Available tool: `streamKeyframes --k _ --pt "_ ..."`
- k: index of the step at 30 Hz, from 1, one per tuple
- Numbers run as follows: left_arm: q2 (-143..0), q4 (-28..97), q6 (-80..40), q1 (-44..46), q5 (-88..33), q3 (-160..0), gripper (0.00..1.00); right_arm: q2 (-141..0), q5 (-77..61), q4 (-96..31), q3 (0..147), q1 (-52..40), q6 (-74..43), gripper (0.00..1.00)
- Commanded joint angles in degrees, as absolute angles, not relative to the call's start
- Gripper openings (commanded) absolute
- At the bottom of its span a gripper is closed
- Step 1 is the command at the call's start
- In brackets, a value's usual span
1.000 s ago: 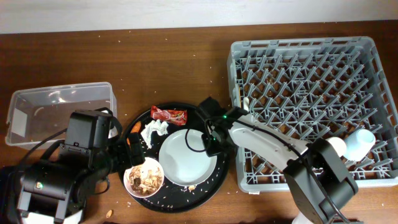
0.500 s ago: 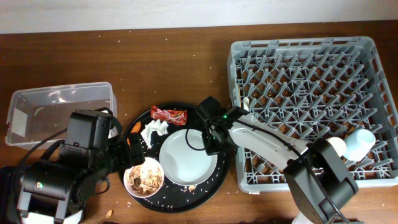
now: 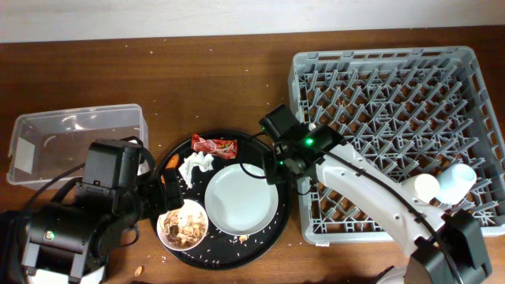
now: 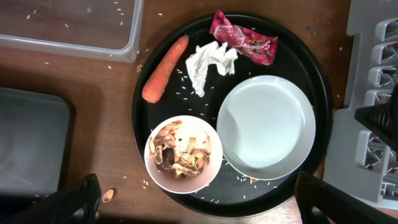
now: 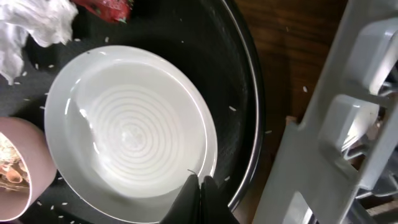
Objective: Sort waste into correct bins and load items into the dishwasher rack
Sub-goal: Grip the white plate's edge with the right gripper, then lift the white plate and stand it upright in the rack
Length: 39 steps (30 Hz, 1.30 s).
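Wood table [image 3: 221, 87] | right hand [image 5: 198, 185] shut at plate [image 5: 134, 134] rim | left hand [image 4: 198, 186] spread, empty | wrapper [image 4: 244, 45] illegible

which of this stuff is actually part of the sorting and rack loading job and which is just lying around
Part of the job: red snack wrapper, white tissue, carrot, bowl of food scraps, white plate, clear tub, black bin, dishwasher rack, cup at the rack's right edge, cup beside it.
Just lying about: round black tray under the waste, wooden table.
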<state>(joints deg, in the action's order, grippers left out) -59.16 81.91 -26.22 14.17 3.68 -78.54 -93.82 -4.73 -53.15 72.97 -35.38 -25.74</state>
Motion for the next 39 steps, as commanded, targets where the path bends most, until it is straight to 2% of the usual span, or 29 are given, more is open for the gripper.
streamKeyframes --k 1,4,8,11,13,14,16,17,18,21,23,24,27,31,35,36,37,39 --pt "-59.2 82.0 -26.1 13.9 3.9 -79.1 0.99 -95.9 -3.6 -51.6 71.3 -35.2 -25.9 0.25" --pt "-59.2 82.0 -26.1 13.9 3.9 -79.1 0.99 -100.1 -2.5 -50.9 70.8 -35.2 -25.8 0.37" --pt "-59.2 82.0 -26.1 13.9 3.9 -79.1 0.99 -100.2 -2.3 -50.8 70.7 -35.2 -25.8 0.42" --pt "-59.2 82.0 -26.1 13.9 3.9 -79.1 0.99 -102.0 -2.3 -50.0 70.3 -35.2 -25.8 0.56" --pt "-59.2 82.0 -26.1 13.9 3.9 -79.1 0.99 -103.3 -2.3 -48.7 69.4 -35.2 -25.8 0.59" --pt "-59.2 82.0 -26.1 13.9 3.9 -79.1 0.99 -103.9 -2.7 -48.5 68.8 -35.2 -25.7 0.57" --pt "-59.2 82.0 -26.1 13.9 3.9 -79.1 0.99 -104.8 -6.6 -46.4 67.3 -35.2 -22.6 0.47" --pt "-59.2 82.0 -26.1 13.9 3.9 -79.1 0.99 -105.3 -9.3 -45.5 67.0 -35.2 -22.5 0.33" --pt "-59.2 82.0 -26.1 13.9 3.9 -79.1 0.99 -105.3 -11.1 -44.6 66.8 -35.3 -21.7 0.23" --pt "-59.2 82.0 -26.1 13.9 3.9 -79.1 0.99 -105.3 -11.8 -42.3 64.8 -35.3 -21.7 0.23" --pt "-59.2 82.0 -26.1 13.9 3.9 -79.1 0.99 -105.3 -11.6 -40.0 62.5 -35.2 -21.7 0.17" --pt "-59.2 82.0 -26.1 13.9 3.9 -79.1 0.99 -105.3 -10.9 -39.8 62.5 -35.2 -21.6 0.04" --pt "-59.2 82.0 -26.1 13.9 3.9 -79.1 0.99 -103.6 -6.5 -41.3 64.5 -35.2 -21.4 0.04" --pt "-59.2 82.0 -26.1 13.9 3.9 -79.1 0.99 -96.4 5.2 -52.4 75.7 -35.2 -21.5 0.04" --pt "-59.2 82.0 -26.1 13.9 3.9 -79.1 0.99 -90.7 26.3 -67.4 94.1 -33.5 -24.5 0.04" --pt "-59.2 82.0 -26.1 13.9 3.9 -79.1 0.99 -89.3 31.1 -69.1 97.6 -30.3 -24.4 0.04" --pt "-59.2 82.0 -26.1 13.9 3.9 -79.1 0.99 -88.2 38.5 -68.9 99.4 -22.8 -22.2 0.04" --pt "-59.2 82.0 -26.1 13.9 3.9 -79.1 0.99 -89.1 41.3 -68.8 98.8 -12.2 -19.3 0.04"
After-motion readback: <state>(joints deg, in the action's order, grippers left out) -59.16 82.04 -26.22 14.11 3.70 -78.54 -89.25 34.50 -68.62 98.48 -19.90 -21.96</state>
